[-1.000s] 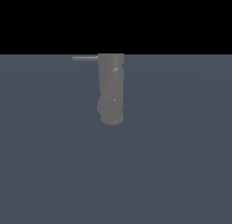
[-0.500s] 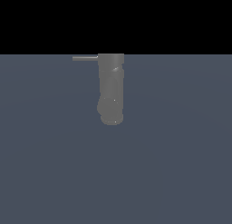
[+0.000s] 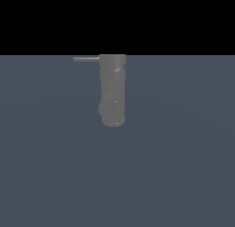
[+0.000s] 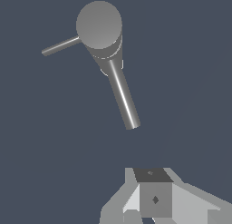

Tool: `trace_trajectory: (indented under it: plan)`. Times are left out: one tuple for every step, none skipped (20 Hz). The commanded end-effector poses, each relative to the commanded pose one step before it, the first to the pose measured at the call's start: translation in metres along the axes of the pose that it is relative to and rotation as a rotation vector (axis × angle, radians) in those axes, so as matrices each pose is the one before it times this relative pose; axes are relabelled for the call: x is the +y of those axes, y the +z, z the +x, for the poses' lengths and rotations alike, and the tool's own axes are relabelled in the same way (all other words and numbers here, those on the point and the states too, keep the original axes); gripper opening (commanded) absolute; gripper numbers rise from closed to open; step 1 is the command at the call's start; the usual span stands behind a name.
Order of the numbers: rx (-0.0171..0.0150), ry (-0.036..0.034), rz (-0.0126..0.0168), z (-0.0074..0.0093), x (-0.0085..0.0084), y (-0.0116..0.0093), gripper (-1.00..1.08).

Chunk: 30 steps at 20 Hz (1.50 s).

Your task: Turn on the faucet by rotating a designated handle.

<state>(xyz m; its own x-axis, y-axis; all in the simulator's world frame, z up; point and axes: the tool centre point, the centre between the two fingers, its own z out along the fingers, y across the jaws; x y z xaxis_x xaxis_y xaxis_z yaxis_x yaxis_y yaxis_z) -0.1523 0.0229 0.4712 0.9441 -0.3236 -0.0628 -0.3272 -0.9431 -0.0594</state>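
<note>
Fingers [image 4: 154, 216] sit mostly out of frame, spread unclear, touching neither faucet [image 4: 99, 26] nor handle [image 4: 60, 46].

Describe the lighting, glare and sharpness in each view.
Exterior view: flat, even light, no cast shadows, small specular glints on the faucet; upper band pure black. Wrist view: a bright highlight streak runs along the longer rod; edges crisp, no blur; gripper partly cropped.

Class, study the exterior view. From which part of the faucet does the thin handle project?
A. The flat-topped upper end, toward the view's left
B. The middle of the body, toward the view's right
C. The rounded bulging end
A. The handle sticks out sideways from the top of the faucet toward the exterior view's left.
</note>
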Motion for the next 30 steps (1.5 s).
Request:
trace_trajectory:
  plan:
    - [-0.00438, 0.06187, 0.00850, 0.01365, -0.00867, 0.00403, -1.00]
    - [-0.00167, 0.02448, 0.00265, 0.00513, -0.00373, 0.00183, -1.00]
    - [-0.00163, 0.02456, 0.00242, 0.00503, -0.00386, 0.00194, -1.00]
    - [-0.00158, 0.02465, 0.00220, 0.00493, -0.00399, 0.00206, -1.00]
    - [-0.00151, 0.02472, 0.00199, 0.00481, -0.00412, 0.00217, -1.00]
    - [-0.00143, 0.02480, 0.00177, 0.00469, -0.00424, 0.00228, -1.00]
    - [-0.00133, 0.02487, 0.00157, 0.00457, -0.00436, 0.00239, -1.00]
    - [-0.00123, 0.02493, 0.00137, 0.00443, -0.00448, 0.00250, -1.00]
    - [-0.00111, 0.02497, 0.00117, 0.00429, -0.00459, 0.00261, -1.00]
    - [-0.00098, 0.02503, 0.00099, 0.00416, -0.00469, 0.00272, -1.00]
    - [-0.00084, 0.02507, 0.00081, 0.00401, -0.00479, 0.00283, -1.00]
    - [-0.00069, 0.02509, 0.00064, 0.00385, -0.00489, 0.00293, -1.00]
    - [-0.00053, 0.02514, 0.00049, 0.00370, -0.00498, 0.00304, -1.00]
    - [-0.00036, 0.02516, 0.00034, 0.00354, -0.00506, 0.00314, -1.00]
    - [-0.00019, 0.02516, 0.00020, 0.00337, -0.00514, 0.00325, -1.00]
    - [0.00000, 0.02518, 0.00007, 0.00321, -0.00521, 0.00335, -1.00]
    - [0.00019, 0.02518, -0.00004, 0.00303, -0.00528, 0.00345, -1.00]
    - [0.00039, 0.02518, -0.00015, 0.00286, -0.00534, 0.00355, -1.00]
    - [0.00060, 0.02517, -0.00024, 0.00267, -0.00540, 0.00365, -1.00]
    - [0.00081, 0.02516, -0.00032, 0.00249, -0.00544, 0.00374, -1.00]
    - [0.00102, 0.02513, -0.00039, 0.00230, -0.00548, 0.00384, -1.00]
    - [0.00124, 0.02511, -0.00044, 0.00212, -0.00551, 0.00393, -1.00]
    - [0.00146, 0.02507, -0.00048, 0.00192, -0.00554, 0.00402, -1.00]
    - [0.00169, 0.02503, -0.00051, 0.00173, -0.00556, 0.00411, -1.00]
    - [0.00191, 0.02499, -0.00052, 0.00154, -0.00557, 0.00420, -1.00]
    - [0.00214, 0.02493, -0.00052, 0.00134, -0.00558, 0.00428, -1.00]
    - [0.00237, 0.02488, -0.00051, 0.00114, -0.00557, 0.00436, -1.00]
    - [0.00260, 0.02481, -0.00048, 0.00094, -0.00556, 0.00444, -1.00]
    - [0.00282, 0.02474, -0.00044, 0.00074, -0.00554, 0.00452, -1.00]
    - [0.00304, 0.02466, -0.00039, 0.00054, -0.00552, 0.00460, -1.00]
